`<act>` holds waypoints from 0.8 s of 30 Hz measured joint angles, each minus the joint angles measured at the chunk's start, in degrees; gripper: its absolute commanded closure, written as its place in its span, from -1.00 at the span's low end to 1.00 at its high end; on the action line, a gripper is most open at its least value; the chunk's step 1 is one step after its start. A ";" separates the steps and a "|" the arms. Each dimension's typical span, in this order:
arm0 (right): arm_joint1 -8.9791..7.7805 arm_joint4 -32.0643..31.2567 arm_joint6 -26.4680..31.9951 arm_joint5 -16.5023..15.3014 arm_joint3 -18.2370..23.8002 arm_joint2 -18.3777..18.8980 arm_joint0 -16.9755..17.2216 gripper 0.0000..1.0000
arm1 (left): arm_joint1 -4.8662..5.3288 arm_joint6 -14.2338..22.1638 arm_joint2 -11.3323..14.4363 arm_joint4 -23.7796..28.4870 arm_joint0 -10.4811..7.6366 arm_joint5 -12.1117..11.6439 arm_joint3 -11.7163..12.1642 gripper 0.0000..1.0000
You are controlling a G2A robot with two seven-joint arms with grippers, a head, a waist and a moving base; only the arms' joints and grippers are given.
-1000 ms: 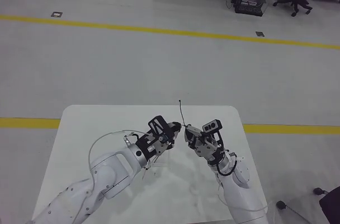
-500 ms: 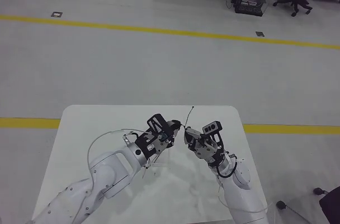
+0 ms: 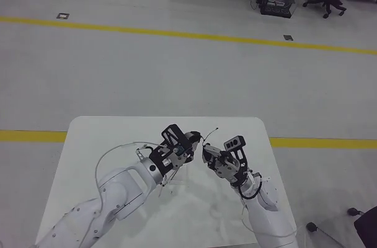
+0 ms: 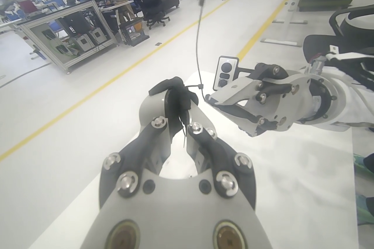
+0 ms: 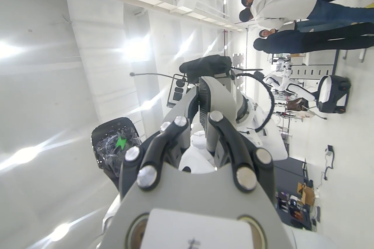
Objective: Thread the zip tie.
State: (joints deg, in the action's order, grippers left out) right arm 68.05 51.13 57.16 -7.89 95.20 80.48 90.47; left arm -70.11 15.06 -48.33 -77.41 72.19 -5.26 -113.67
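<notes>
A thin black zip tie (image 3: 210, 136) spans the small gap between my two grippers above the middle of the white table (image 3: 102, 149). My left gripper (image 3: 190, 142) is shut on one part of the zip tie, and a thin strand hangs between its fingers (image 4: 172, 104). My right gripper (image 3: 206, 152) faces it from the right, shut, with its tip (image 4: 209, 98) at the small head of the tie. The free strap (image 4: 198, 37) rises from there and ends in a small knob. In the right wrist view the strap (image 5: 157, 75) runs sideways from my fingertips (image 5: 201, 81), next to the left gripper's black pads (image 5: 209, 64).
The table's far edge (image 3: 167, 117) lies just beyond the grippers, and its right edge (image 3: 274, 161) is close to my right arm. A white cable (image 3: 111, 158) loops along my left arm. Beyond the table is floor with a yellow line (image 3: 27, 136).
The free end of the zip tie has swung from pointing straight away to leaning right and lower. Both grippers have shifted slightly, staying tip to tip.
</notes>
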 measured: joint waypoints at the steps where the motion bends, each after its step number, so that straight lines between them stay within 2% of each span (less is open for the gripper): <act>1: -0.01 -0.17 0.04 -0.06 0.00 0.00 0.05 1.00 | -0.03 0.00 -0.05 0.16 -0.04 0.05 -0.08 1.00; 14: -0.23 -2.82 0.18 -0.62 -0.99 -0.29 0.43 1.00 | -0.70 0.09 -0.84 2.92 -1.58 1.03 -1.35 1.00; 24: -0.32 -2.95 0.15 -0.57 -1.42 -0.44 0.32 1.00 | -0.95 0.06 -1.06 2.95 -1.44 1.29 -1.54 1.00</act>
State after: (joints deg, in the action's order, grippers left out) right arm 67.73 48.18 57.31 -8.46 93.78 80.05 90.79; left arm -71.06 15.12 -49.39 -74.46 70.76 -3.96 -115.21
